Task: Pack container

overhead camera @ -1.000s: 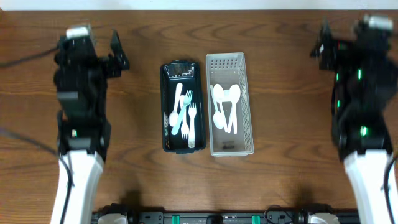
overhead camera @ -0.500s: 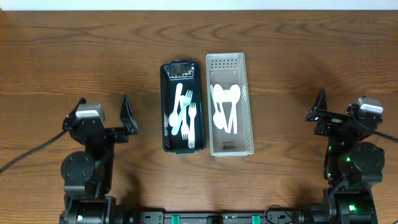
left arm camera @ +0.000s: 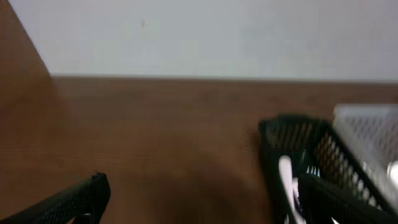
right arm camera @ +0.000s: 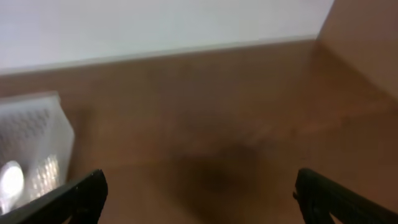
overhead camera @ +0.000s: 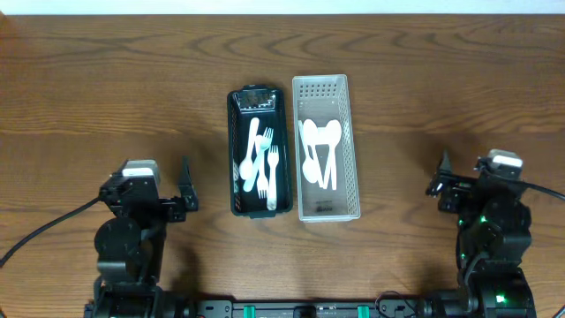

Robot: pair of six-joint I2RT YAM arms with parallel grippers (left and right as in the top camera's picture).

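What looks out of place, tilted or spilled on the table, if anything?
Nothing stands out. The black basket and the white basket sit straight, side by side. All the white cutlery lies inside them, and none is on the table.

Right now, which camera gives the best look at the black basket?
The overhead view: the whole black basket shows from above, white cutlery inside. The left wrist view catches only a blurred part of it; the right wrist view misses it entirely.
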